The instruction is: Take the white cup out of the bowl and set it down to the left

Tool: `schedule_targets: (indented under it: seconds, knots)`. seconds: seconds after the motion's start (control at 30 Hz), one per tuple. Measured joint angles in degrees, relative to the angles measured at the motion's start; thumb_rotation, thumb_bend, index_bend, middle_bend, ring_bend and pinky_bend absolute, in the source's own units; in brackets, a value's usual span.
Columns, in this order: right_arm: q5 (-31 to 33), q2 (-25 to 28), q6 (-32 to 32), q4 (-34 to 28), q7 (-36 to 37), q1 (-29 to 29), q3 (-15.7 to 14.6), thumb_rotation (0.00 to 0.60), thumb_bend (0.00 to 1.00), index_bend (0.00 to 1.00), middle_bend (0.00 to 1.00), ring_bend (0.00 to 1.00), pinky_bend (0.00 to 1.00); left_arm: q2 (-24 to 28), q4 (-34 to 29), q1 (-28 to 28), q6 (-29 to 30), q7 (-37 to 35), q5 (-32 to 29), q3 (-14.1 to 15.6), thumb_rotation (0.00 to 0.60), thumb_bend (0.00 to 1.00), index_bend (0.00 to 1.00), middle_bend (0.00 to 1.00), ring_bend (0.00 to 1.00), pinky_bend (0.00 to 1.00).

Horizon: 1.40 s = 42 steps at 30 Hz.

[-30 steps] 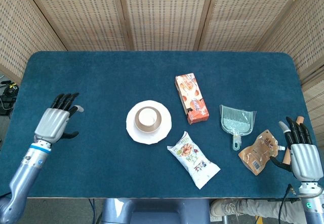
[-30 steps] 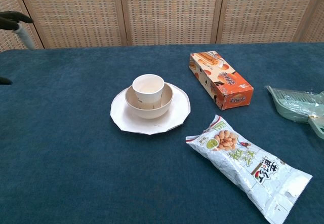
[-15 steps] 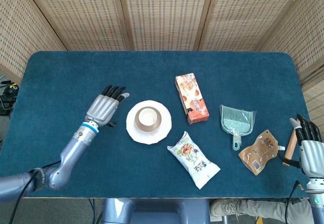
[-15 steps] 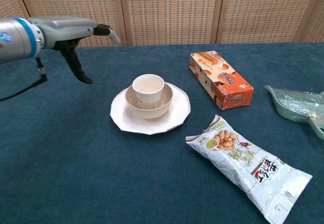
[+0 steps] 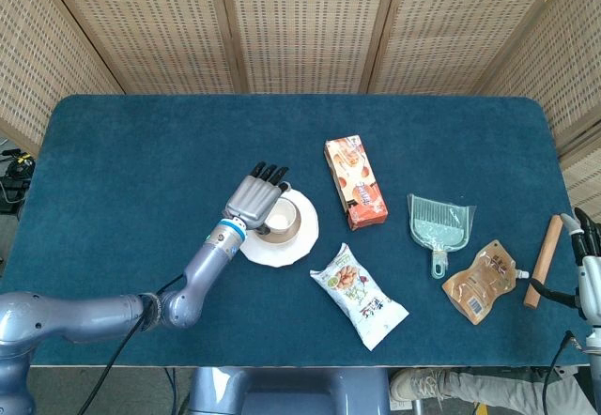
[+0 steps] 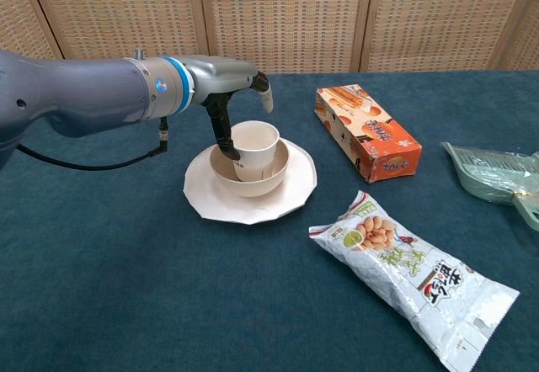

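**Reaching over the bowl, left hand at the white cup**

Standing upright in the bowl (image 6: 253, 178), the white cup (image 6: 254, 147) has not left its place; the bowl sits on a white plate (image 6: 206, 204) near the middle of the blue desk (image 6: 101, 288). The left hand (image 6: 226, 86) hovers just over the cup's left side, fingers spread and holding nothing, with the thumb (image 6: 223, 132) pointing down against or just beside the cup's wall; contact cannot be told. The right hand (image 5: 589, 269) shows only partly at the desk's right edge, its fingers apart and empty, near a wooden stick (image 5: 544, 260). An orange box (image 6: 366, 132), snack bag (image 6: 413, 279), green dustpan (image 5: 438, 225) and brown pouch (image 5: 481, 282) lie to the right.
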Motion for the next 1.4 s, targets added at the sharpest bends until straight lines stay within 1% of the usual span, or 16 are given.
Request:
schedule_targets:
  seconds: [0.07,0.27,0.37,0.43,0.57,0.8,0.93,1.07,1.17,1.27,1.4]
  knots:
    - [-0.1,0.1,0.3,-0.1,0.4,-0.1,0.1,0.6,0.13,0.1,0.0,0.0,0.05,-0.6,0.5,-1.0,-0.1,0.1,-1.1,0.2,0.6,0.14,0.23,0.0,0.0,0.0]
    - [-0.4,0.2,1.2,-0.2,1.5,-0.4,0.3,0.6,0.13,0.1,0.0,0.0,0.05,-1.3,1.2,-2.8,0.6,0.3,-3.6,1.8,0.6,0.14,0.33,0.0,0.0,0.0]
    - [-0.6,0.3,1.8,-0.2,1.9,-0.6,0.5,0.6,0.13,0.1,0.0,0.0,0.05,-1.2,0.9,-3.0,1.3,0.0,-3.8,2.4,0.6,0.18,0.39,0.0,0.0,0.0]
    - [-0.6,0.3,2.1,-0.3,2.0,-0.7,0.6,0.6,0.13,0.1,0.0,0.0,0.05,-1.0,0.6,-3.0,1.6,-0.3,-3.6,2.7,0.6,0.21,0.42,0.0,0.0,0.0]
    - [-0.7,0.3,2.5,-0.4,2.2,-0.9,0.7,0.6,0.13,0.1,0.0,0.0,0.05,-0.4,-0.4,-3.0,2.6,-1.6,-2.5,2.8,0.6,0.24,0.45,0.0,0.0,0.0]
    - [-0.6,0.3,2.8,-0.6,2.1,-1.1,0.8,0.6,0.13,0.1,0.0,0.0,0.05,1.5,-3.0,-2.6,3.8,-3.5,-0.9,2.5,0.6,0.24,0.45,0.0,0.0,0.0]
    - [-0.5,0.5,2.7,-0.7,2.1,-1.2,0.8,0.6,0.13,0.1,0.0,0.0,0.05,4.4,-6.2,-1.9,5.0,-5.1,0.4,1.9,0.6,0.24,0.45,0.0,0.0,0.0]
    - [-0.7,0.6,2.8,-1.0,1.9,-1.2,0.7,0.6,0.13,0.1,0.0,0.0,0.05,9.4,-9.9,-0.3,6.9,-5.7,1.9,2.2,0.6,0.24,0.44,0.0,0.0,0.0]
    - [-1.1,0.6,2.9,-1.4,1.4,-1.2,0.6,0.6,0.13,0.1,0.0,0.0,0.05,13.6,-12.0,1.9,7.9,-6.7,2.8,3.4,0.6,0.24,0.44,0.0,0.0,0.0]
    - [-1.3,0.5,2.9,-1.6,1.0,-1.2,0.4,0.6,0.13,0.1,0.0,0.0,0.05,16.4,-12.7,4.6,8.3,-8.9,3.7,5.1,0.6,0.24,0.44,0.0,0.0,0.0]
    - [-1.7,0.3,2.7,-1.9,0.2,-1.0,0.1,0.6,0.13,0.1,0.0,0.0,0.05,18.0,-12.0,7.6,8.1,-11.5,5.2,7.7,0.6,0.24,0.44,0.0,0.0,0.0]
